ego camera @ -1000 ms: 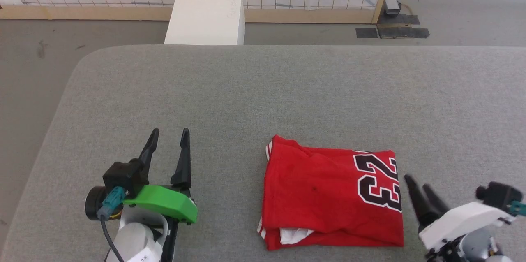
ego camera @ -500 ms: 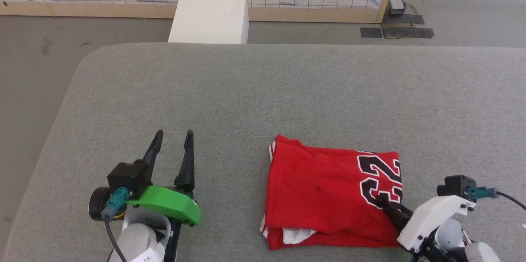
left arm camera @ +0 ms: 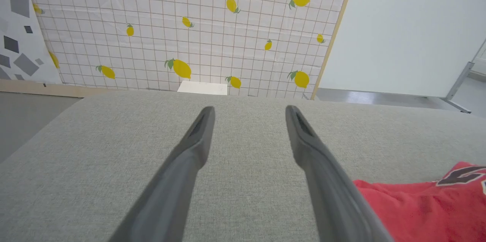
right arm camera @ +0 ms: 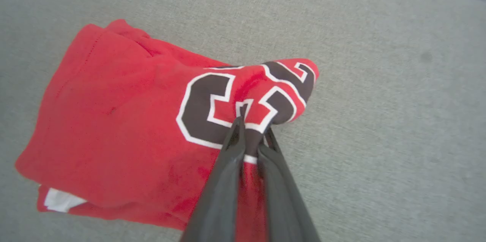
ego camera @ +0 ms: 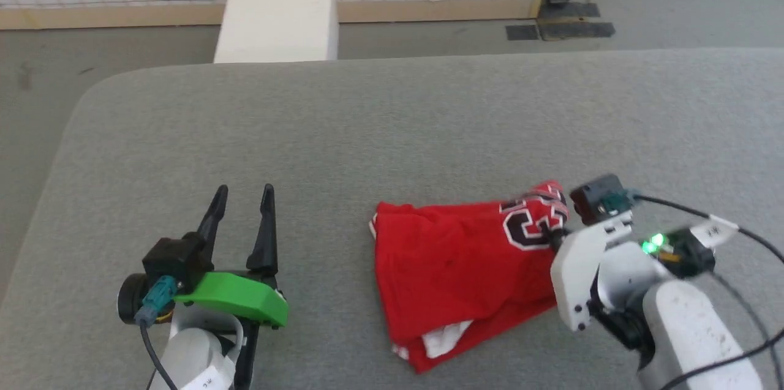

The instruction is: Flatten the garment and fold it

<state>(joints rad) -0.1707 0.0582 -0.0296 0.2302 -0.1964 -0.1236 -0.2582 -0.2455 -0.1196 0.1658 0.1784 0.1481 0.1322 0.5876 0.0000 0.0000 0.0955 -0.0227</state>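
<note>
Since a second ago the right gripper point(right arm camera: 252, 130) has come in from beside the garment point(ego camera: 453, 267), where its fingers stood apart. It is now clamped on the cloth at the black number print point(right arm camera: 228, 101) and has pulled that edge up into a small peak. The head camera has also swung, so the scene's shift there is not the shirt's doing. The left gripper point(ego camera: 242, 194) has stayed as it was, fingers wide apart and holding nothing, over the near left part of the table point(ego camera: 392, 120).

The garment lies on the table's near half, right of its middle, folded into a rough rectangle with a white patch point(ego camera: 442, 340) poking out at the near edge.

We judge that the folding is already done and this grip is meant to move the folded shirt. The next move calls for dragging the whole folded shirt by the pinched edge. The left gripper will probably stay open and clear of the shirt.

In the head view the wrist housing hides the right fingers. We cannot tell how many layers are pinched. The sleeves and collar are mostly tucked away, and the left wrist view cuts the shirt off at its frame edge.
</note>
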